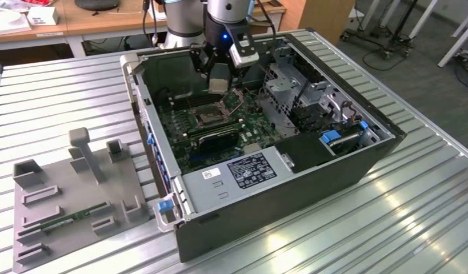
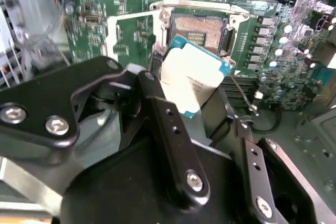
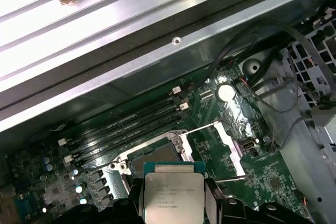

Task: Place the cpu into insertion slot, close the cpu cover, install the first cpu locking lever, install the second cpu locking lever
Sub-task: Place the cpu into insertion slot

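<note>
Gripper (image 1: 218, 80) of the arm, lowered into the open black computer case (image 1: 279, 200) lying on the ribbed metal table (image 1: 416, 217). Its black fingers (image 2: 168, 124) pinch the cpu (image 3: 172, 198), a small flat square chip with a pale silvery face, by two opposite edges. The chip hangs tilted just above the square insertion slot (image 2: 199, 30) on the green motherboard (image 1: 242, 114), apart from it. The cpu cover (image 2: 131, 15), a thin silvery frame plate, stands swung open beside the slot. A grey moulded parts holder (image 1: 74, 194) lies on the table at the exterior view's left.
</note>
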You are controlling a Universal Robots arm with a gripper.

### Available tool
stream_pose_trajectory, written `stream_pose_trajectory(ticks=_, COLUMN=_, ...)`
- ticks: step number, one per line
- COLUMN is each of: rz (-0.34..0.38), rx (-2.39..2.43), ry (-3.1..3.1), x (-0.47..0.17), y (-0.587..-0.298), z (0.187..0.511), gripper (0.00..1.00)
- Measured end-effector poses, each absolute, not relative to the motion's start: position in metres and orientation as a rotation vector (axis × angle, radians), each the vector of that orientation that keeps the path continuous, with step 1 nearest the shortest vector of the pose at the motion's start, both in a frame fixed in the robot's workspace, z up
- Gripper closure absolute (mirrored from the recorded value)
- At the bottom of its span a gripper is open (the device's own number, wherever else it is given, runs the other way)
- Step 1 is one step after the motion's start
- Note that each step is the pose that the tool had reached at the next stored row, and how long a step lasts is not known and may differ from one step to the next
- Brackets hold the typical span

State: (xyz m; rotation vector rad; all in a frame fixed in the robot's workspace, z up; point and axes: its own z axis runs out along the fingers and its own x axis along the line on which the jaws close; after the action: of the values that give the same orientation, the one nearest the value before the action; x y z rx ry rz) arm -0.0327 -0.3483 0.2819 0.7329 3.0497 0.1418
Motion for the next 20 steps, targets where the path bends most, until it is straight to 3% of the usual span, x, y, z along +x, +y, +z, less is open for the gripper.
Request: stream_pose_trajectory(ticks=20, rz=0.138, rx=1.266, ry=2.852, x=-0.0326, y=-0.3483, z=0.2789, gripper=0.46)
